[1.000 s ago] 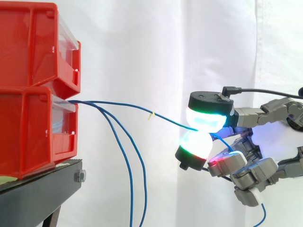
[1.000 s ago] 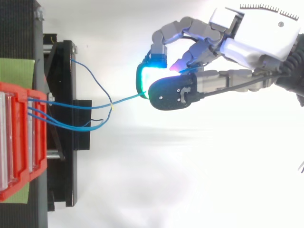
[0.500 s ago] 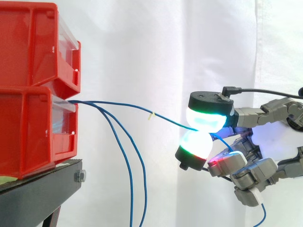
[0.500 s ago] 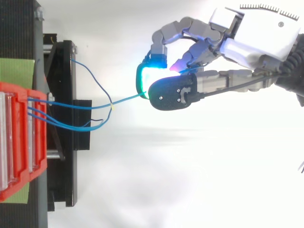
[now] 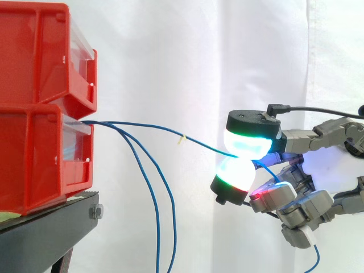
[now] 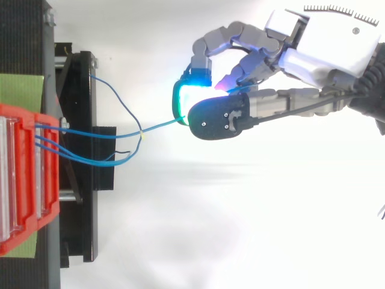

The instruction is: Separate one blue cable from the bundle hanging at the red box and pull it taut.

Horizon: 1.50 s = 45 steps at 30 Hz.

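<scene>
The robot's hand (image 6: pixel 325 45), at the right of the side view, pinched a thin blue cable (image 5: pixel 153 128) between two glowing fingertips (image 5: pixel 248 143), one pad pressed down on the other, both white with green and cyan edges. Its other fingers were loosely curled beneath, one tip glowing red. The pinched cable ran from the front of the lower of two stacked red plastic bins (image 5: pixel 34 153), across open space before the white curtain (image 5: pixel 187 51), to the pinch, well apart from the bins. It sloped gently down toward the hand with a slight bow rather than a dead-straight line. A small pale tag (image 5: pixel 182 138) sat on it about midway. Past the pinch the cable threaded through the hand, and its loose end hung below the fingers. In the side view two more blue cables (image 5: pixel 157 227) left the same bin front and drooped steeply, apart from the pinched one. The bins stood on a black metal stand (image 5: pixel 51 227), with a green sheet (image 6: pixel 21 90) under them in the top view.
</scene>
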Motion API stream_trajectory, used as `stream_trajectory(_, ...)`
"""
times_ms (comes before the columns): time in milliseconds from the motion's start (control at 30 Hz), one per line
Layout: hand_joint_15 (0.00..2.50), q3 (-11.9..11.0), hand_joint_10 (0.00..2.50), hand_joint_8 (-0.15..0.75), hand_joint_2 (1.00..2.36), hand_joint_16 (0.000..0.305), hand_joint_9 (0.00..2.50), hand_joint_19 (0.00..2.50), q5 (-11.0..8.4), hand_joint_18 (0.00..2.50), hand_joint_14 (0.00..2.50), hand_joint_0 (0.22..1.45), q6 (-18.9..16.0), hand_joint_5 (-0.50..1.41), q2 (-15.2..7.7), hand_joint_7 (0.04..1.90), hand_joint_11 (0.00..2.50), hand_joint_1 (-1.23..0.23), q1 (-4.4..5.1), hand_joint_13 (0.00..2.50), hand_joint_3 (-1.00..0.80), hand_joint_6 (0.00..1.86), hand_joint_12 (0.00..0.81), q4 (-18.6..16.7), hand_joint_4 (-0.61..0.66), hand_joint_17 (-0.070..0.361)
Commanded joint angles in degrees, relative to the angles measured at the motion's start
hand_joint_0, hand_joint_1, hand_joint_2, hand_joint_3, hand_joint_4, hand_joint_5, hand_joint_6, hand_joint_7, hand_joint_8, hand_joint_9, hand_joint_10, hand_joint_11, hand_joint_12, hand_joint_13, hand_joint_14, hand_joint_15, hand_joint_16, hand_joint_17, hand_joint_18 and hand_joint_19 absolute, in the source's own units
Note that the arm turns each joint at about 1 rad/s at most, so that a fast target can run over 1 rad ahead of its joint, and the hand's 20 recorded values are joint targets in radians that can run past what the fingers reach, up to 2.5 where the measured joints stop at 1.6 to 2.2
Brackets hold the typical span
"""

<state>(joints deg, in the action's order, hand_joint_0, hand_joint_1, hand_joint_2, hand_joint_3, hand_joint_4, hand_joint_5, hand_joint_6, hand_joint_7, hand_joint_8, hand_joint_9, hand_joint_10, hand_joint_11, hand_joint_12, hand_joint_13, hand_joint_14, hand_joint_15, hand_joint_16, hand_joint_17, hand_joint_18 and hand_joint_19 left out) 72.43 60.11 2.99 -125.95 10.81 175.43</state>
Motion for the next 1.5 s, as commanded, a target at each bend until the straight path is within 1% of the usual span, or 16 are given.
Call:
stream_trajectory(0,1.45,0.0,0.26,0.178,1.02,0.039,0.99,1.25,-0.08,0.77,1.08,0.75,0.0,-0.2,0.0,1.29,1.67,-0.77,0.0,0.86,-0.33,0.94,0.306,0.0,-0.3,0.088)
stream_trajectory(1467,1.47,0.0,0.27,0.178,1.02,0.039,0.99,1.25,0.01,0.76,1.07,0.75,0.0,-0.2,0.0,1.28,1.66,-0.77,0.0,0.86,-0.32,0.94,0.303,0.0,-0.29,0.089)
